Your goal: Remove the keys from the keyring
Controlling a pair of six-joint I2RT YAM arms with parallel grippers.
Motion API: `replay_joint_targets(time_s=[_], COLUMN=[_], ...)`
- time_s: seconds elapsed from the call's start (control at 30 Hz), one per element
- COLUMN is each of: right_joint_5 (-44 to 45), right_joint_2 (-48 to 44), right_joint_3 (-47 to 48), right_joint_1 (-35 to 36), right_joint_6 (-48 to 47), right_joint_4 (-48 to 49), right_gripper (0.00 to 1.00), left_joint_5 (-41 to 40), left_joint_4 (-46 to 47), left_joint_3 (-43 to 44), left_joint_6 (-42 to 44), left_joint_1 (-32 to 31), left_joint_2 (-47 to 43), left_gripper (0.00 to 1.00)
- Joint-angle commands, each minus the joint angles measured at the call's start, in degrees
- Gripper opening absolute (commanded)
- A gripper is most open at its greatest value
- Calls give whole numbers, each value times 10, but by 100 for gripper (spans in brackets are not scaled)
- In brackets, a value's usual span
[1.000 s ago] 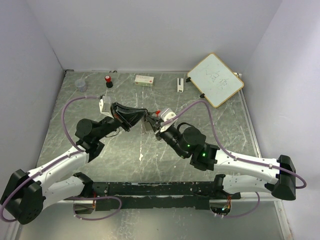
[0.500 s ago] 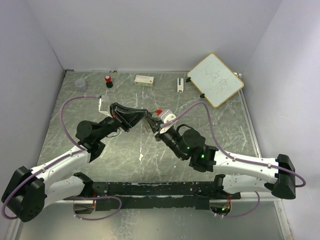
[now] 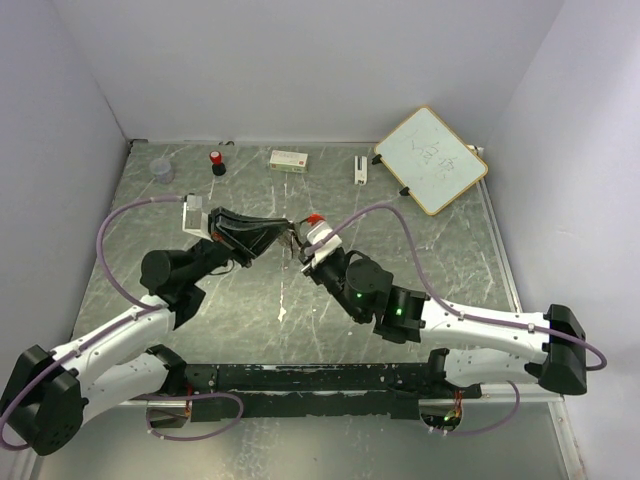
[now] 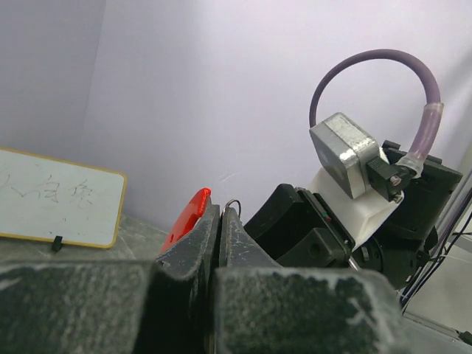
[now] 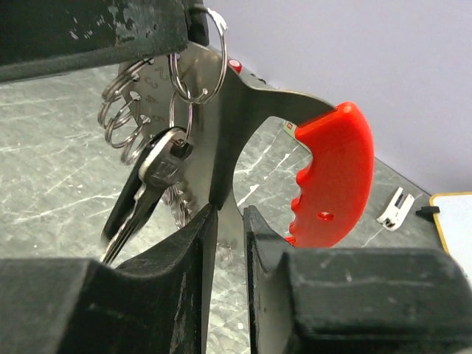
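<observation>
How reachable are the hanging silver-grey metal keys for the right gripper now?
Probably within reach: the right gripper is opening close to the red-handled steel tool, the keys dangling beside it.

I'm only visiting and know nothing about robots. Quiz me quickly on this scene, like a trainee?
1. True or false: the keys lie flat on the table.
2. The metal tool pinched in the left end effector has a handle coloured: A blue, B red, C green.
3. Fill in: the whiteboard stands at the table's far ____ corner.
Key: 1 false, they hang from rings; 2 B; 3 right.
</observation>
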Motion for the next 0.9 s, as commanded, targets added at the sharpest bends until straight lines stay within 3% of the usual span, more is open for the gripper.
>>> replay_joint_targets(time_s=[0.0, 0.4, 0.87], right_joint_5=[10, -7, -59], right_joint_2=[-32, -95, -105], right_joint_3=[11, 23, 43], right_joint_1=[6, 15, 18], right_joint_6=[-8, 17, 35], right_joint_4=[1, -27, -7], right_gripper=[21, 25, 25], left_joint_5=[8, -6, -4], left_joint_4=[50, 47, 67], left_joint_3=[7, -1, -7], left_joint_6=[-11, 4, 2], left_joint_1=[-5, -6, -6], left_joint_2=[8, 10, 32], left_gripper=[7, 7, 7])
